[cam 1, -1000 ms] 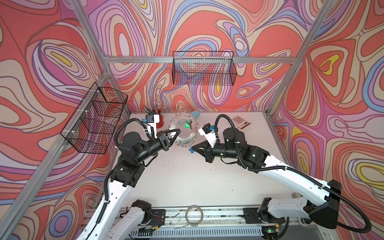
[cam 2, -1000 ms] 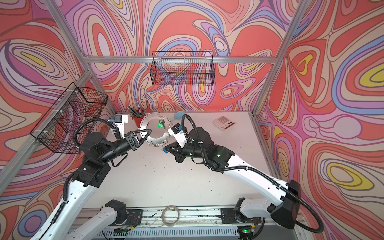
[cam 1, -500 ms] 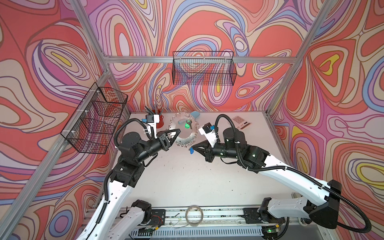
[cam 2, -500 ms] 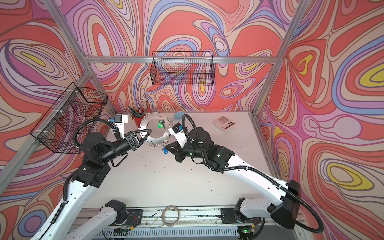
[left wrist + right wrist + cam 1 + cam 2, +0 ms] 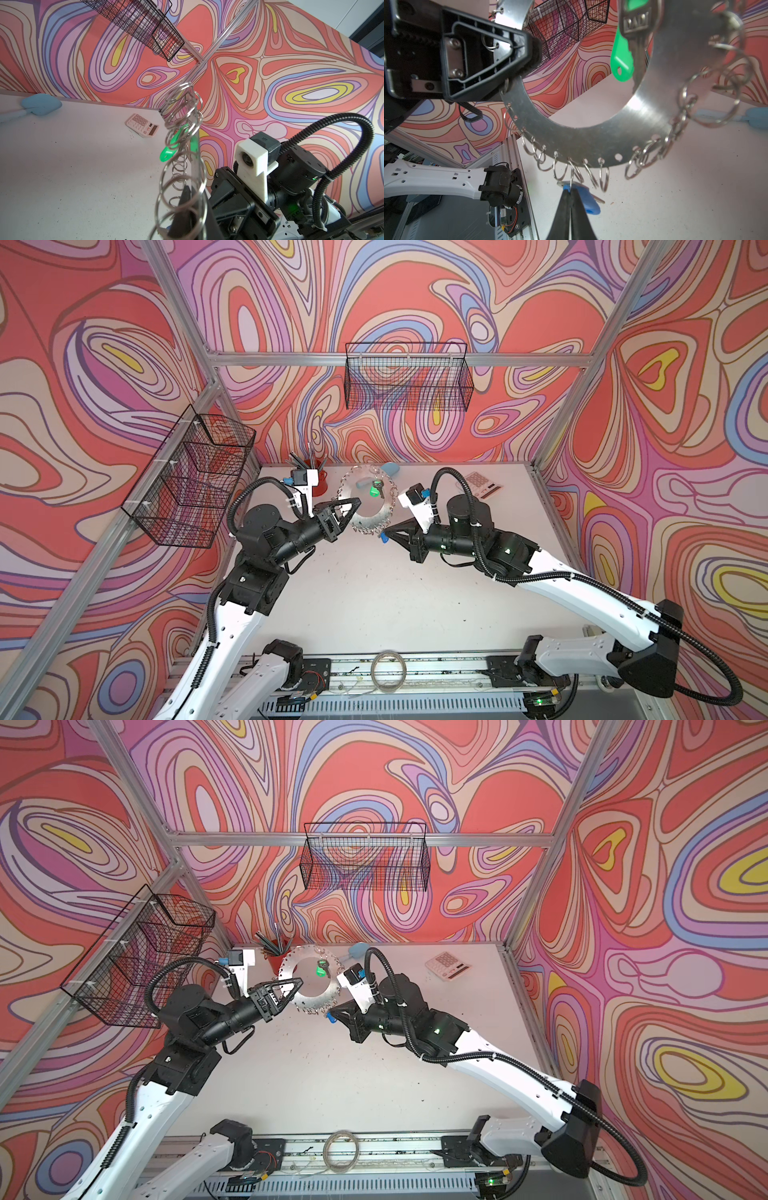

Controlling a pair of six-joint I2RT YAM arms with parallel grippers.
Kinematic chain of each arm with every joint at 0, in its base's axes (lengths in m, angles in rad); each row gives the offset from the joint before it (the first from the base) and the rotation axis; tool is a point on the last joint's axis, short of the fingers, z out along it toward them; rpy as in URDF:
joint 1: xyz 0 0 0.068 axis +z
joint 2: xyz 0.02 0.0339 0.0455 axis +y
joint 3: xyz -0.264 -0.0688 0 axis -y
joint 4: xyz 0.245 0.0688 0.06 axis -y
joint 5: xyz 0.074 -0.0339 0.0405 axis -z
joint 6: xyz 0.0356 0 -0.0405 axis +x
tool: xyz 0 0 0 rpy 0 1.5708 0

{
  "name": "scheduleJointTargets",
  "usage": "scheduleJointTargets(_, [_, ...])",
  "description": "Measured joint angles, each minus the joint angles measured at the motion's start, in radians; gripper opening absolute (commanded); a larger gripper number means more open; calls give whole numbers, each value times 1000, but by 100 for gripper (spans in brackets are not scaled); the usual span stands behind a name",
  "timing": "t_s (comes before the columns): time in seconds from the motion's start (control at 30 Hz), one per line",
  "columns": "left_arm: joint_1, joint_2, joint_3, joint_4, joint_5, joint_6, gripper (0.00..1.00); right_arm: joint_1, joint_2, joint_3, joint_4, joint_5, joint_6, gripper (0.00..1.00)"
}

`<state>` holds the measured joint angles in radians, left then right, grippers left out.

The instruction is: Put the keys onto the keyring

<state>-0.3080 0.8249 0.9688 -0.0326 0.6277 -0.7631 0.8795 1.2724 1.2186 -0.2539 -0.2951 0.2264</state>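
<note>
My left gripper (image 5: 351, 506) is clamped on the keyring (image 5: 591, 145) rim; I hold it upright above the table (image 5: 374, 593) | my right gripper (image 5: 569, 196) pinches the blue-tagged key (image 5: 588, 202) at a small ring on the keyring's lower edge | green-tagged key (image 5: 620, 62) hangs from its upper part

surface: white table (image 5: 374, 593) | on it: pink calculator (image 5: 480, 486), red pen cup (image 5: 319, 486), light-blue spatula (image 5: 390, 467)

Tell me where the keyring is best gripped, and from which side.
On the keyring, I would pinch the flat band inside the rim, one finger per face, coming edge-on from the left, as the left gripper does: the disc stands nearly upright, its rings hang loose.
</note>
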Motion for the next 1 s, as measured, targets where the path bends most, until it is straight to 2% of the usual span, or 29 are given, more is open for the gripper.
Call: scheduleJointTargets(1.0, [0, -18, 0, 4, 0, 0, 0, -19, 0, 0, 12, -8, 30, 0])
